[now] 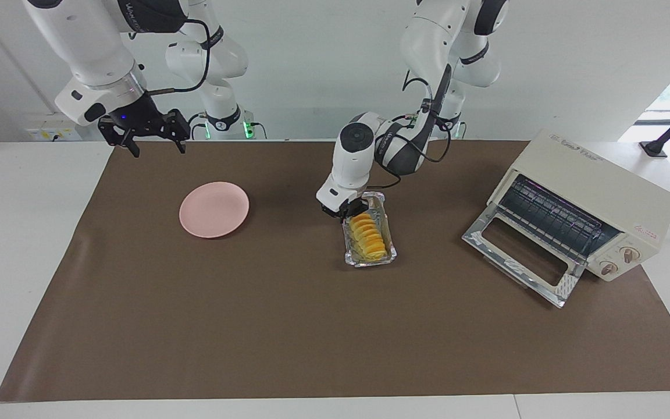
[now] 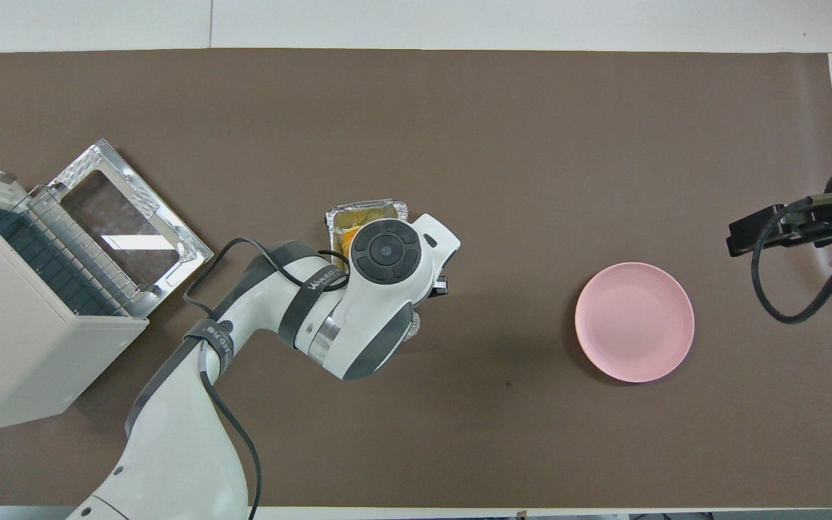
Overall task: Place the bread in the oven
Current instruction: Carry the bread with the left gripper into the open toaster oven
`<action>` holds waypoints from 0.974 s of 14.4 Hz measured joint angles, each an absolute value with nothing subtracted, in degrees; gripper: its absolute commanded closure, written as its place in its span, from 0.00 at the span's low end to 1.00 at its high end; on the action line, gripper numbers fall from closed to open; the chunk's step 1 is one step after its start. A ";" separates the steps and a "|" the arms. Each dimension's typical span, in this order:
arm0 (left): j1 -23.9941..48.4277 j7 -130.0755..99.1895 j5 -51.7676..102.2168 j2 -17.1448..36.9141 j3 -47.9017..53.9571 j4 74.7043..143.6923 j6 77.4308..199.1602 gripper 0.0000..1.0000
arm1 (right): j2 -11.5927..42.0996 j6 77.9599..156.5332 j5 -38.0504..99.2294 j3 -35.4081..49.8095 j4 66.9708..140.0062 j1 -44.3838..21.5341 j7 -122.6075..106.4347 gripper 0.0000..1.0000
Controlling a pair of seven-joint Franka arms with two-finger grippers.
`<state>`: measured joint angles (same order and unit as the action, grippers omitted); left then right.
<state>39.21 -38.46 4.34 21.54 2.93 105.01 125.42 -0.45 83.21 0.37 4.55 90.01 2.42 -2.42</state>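
Reaching down at the robot-side end of the foil tray (image 1: 370, 237), the left gripper (image 1: 349, 210) sits at the bread (image 1: 368, 237) lying inside it; whether its fingers have closed I cannot tell. The pickup step seems underway. Next comes a lift and carry to the oven (image 1: 579, 209), whose door hangs open toward the left arm's end. The right gripper (image 1: 144, 132) waits, fingers apart, above the table near the pink plate (image 1: 214, 209). The arm band has lettering on it.

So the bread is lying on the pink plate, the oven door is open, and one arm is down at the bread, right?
Not quite. The facing view shows the bread in the foil tray; the pink plate holds nothing. The oven door is open, and the left gripper is down at the bread.
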 measured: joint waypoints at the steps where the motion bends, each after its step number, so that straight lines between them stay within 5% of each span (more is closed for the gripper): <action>1: 38.68 -38.55 4.43 21.38 2.05 103.13 123.01 1.00 | -0.49 83.23 0.37 4.55 90.00 2.42 -2.42 0.00; 6: 26.84 -39.08 4.52 19.24 0.22 91.54 109.70 1.00 | -0.51 83.20 0.37 4.55 90.01 2.49 -2.42 0.00; 14: 15.05 -41.86 4.53 18.95 -8.33 92.15 108.13 1.00 | -0.51 83.20 0.37 4.54 90.01 2.52 -2.42 0.00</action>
